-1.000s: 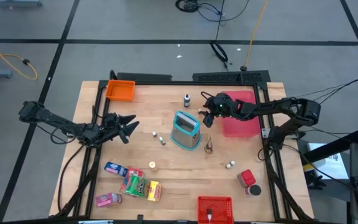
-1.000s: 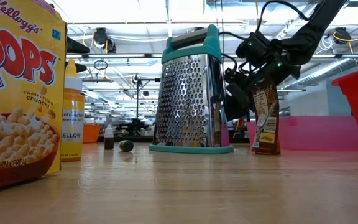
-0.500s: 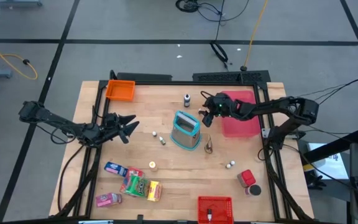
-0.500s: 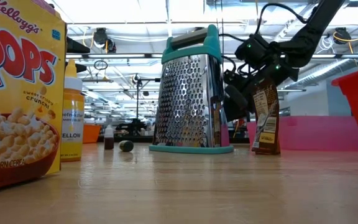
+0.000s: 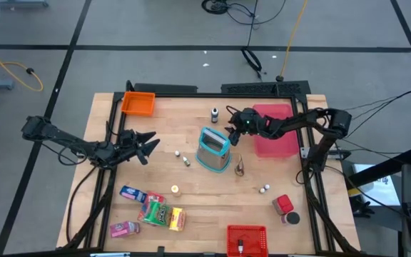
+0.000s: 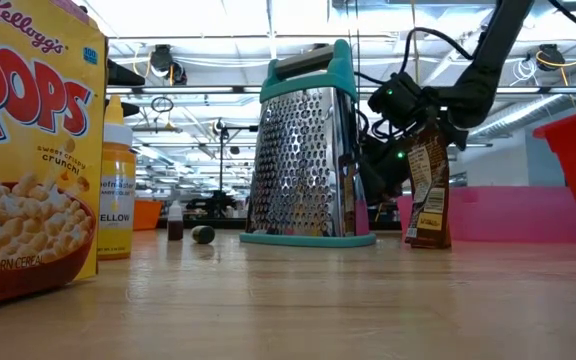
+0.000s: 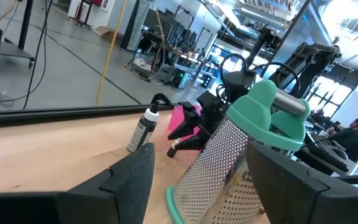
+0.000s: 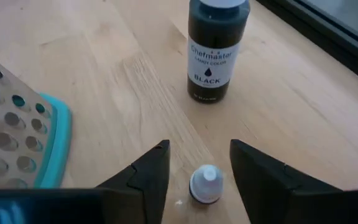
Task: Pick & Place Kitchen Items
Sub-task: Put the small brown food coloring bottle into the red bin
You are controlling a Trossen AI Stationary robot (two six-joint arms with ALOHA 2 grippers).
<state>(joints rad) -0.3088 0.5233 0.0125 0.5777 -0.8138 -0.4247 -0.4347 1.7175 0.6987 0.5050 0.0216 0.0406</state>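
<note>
At the table's near edge a red bin (image 5: 247, 238) is seen, with a red canister (image 5: 285, 207) lying to its right. To the left a cluster of snack packets is spread: a pink one (image 5: 123, 228), a green one (image 5: 155, 212), a yellow one (image 5: 175, 218) and a blue one (image 5: 132, 193). In the low view a cereal box (image 6: 30, 150) and a yellow bottle (image 6: 116, 190) are seen closest, with a green cap (image 6: 203, 234) farther back on the wood. Two tiny white bottles (image 5: 182, 158) lie left of the grater (image 5: 213, 148), which stands upright in the middle of the table; another white bottle (image 5: 264, 189) lies to the grater's right and nearer. A brown packet (image 6: 428, 190) stands upright just right of the grater.

The left gripper (image 5: 148, 145) is held at the table's left side, well apart from the goods, its fingers spread wide and holding nothing.

The right gripper (image 5: 231, 135) is placed just behind the grater. Its fingers (image 8: 148, 174) are parted, with a small white-capped bottle (image 8: 205, 183) standing between the tips; no contact with it can be made out. Just beyond, a black bottle (image 8: 216, 46) stands upright on the wood. At the far side a pink tray (image 5: 280, 135) lies under the right arm, and an orange bin (image 5: 138, 104) sits at the far left corner.
</note>
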